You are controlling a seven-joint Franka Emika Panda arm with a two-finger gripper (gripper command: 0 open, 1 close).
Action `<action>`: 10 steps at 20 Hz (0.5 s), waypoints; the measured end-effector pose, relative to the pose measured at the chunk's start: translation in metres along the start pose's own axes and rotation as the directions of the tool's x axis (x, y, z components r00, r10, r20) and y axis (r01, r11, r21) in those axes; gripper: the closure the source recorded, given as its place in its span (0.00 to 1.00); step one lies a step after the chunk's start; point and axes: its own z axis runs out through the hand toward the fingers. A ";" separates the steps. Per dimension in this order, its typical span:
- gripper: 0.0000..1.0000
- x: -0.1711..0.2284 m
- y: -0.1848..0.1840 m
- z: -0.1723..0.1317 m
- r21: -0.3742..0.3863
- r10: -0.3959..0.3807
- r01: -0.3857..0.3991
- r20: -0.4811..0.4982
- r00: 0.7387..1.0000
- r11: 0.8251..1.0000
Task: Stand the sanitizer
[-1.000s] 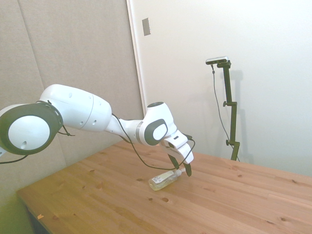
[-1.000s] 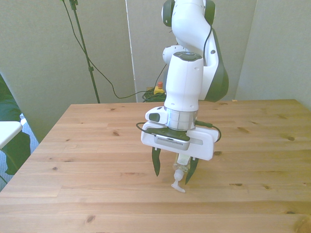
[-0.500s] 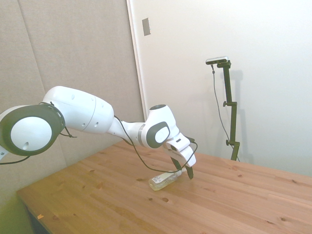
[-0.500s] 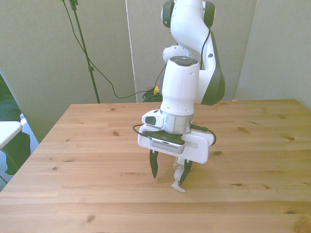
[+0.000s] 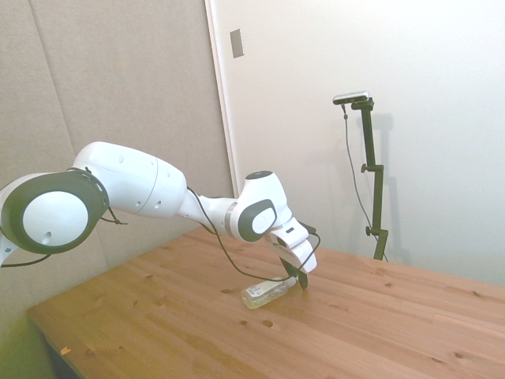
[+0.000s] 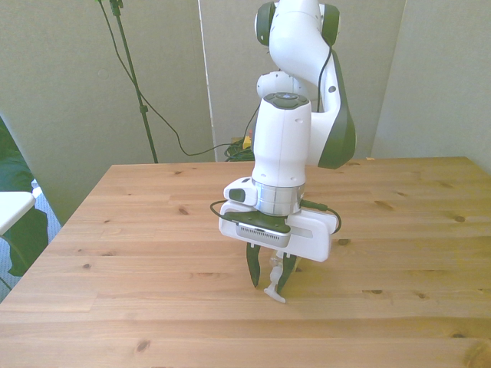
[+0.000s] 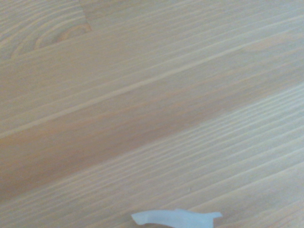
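Lying on its side on the wooden counter [image 5: 371, 316], the sanitizer [image 5: 264, 294] now has the gripper [image 6: 268, 280] closing around its pump neck; moments ago the fingers stood wider apart. Once the grasp is secured, tilting upright comes next.

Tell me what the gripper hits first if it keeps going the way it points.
The gripper points down and its fingers already sit on either side of the sanitizer at its pump end, so the bare table beneath probably comes first. Whether they touch the bottle is unclear.
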 end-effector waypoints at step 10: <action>1.00 0.007 -0.006 0.001 -0.008 0.032 -0.032 0.026 0.999 0.999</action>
